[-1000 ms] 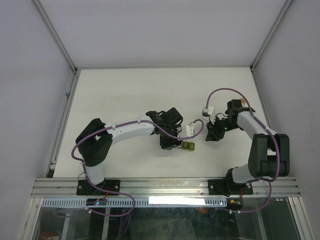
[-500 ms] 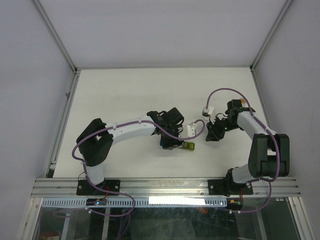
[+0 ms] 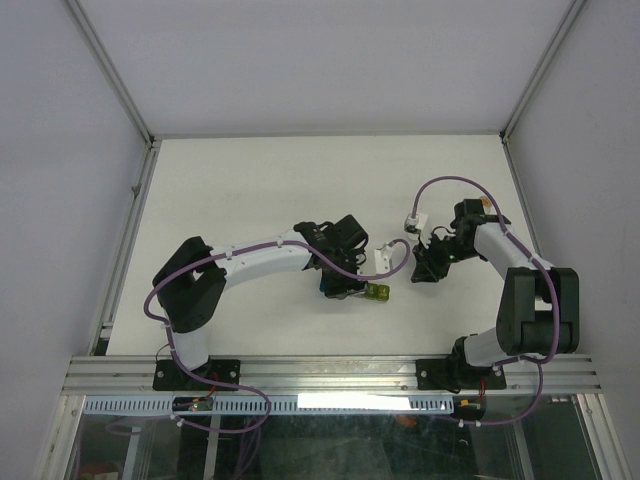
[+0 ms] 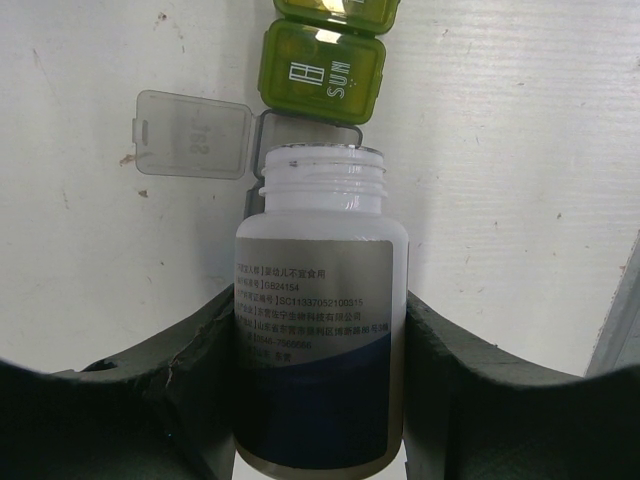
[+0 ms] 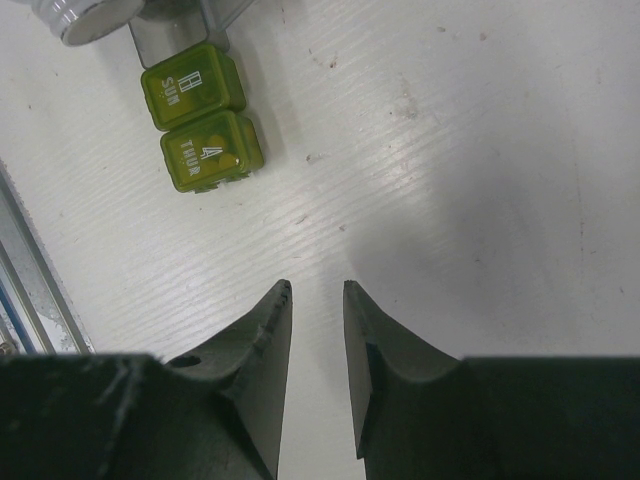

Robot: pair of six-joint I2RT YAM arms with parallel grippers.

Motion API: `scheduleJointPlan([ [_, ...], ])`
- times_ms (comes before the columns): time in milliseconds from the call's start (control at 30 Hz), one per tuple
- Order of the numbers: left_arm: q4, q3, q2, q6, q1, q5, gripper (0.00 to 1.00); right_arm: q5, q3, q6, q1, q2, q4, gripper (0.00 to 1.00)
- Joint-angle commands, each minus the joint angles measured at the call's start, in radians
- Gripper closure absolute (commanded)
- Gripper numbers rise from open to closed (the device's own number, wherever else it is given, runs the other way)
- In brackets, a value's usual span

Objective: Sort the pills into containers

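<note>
My left gripper is shut on a white bottle with a grey and dark blue label. The bottle has no cap, and its open mouth lies right at the grey compartment, whose clear lid is flipped open. Two closed yellow-green compartments of the container strip lie beyond it. From above, the left gripper covers most of the strip, and only its green end shows. My right gripper is empty, its jaws a narrow gap apart, just above the table to the right. No pills show.
The right wrist view shows the two green compartments and the bottle's open mouth at its top left. A metal rail runs along the table's near edge. Purple cables loop over both arms.
My left gripper has shifted slightly with the bottle at the strip. The right arm has not moved.
</note>
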Motion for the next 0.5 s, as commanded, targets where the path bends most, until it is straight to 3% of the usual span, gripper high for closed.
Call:
scheduleJointPlan([
  [0, -0.017, 0.060, -0.016, -0.001, -0.024, -0.008, 1.00, -0.029, 0.043, -0.010, -0.008, -0.004, -0.008, 0.70],
  [200, 0.039, 0.001, -0.046, 0.021, -0.025, -0.013, 1.00, -0.032, 0.044, -0.010, -0.009, 0.001, -0.006, 0.70],
  [300, -0.007, 0.039, -0.029, -0.004, -0.030, 0.012, 1.00, -0.028, 0.045, -0.009, -0.009, 0.002, -0.007, 0.70],
  [367, 0.036, -0.020, -0.041, 0.019, -0.022, -0.043, 1.00, -0.031, 0.045, -0.011, -0.010, 0.002, -0.005, 0.70],
  [467, 0.013, 0.021, -0.040, -0.004, -0.025, -0.005, 1.00, -0.028, 0.043, -0.009, -0.010, 0.002, -0.004, 0.70],
])
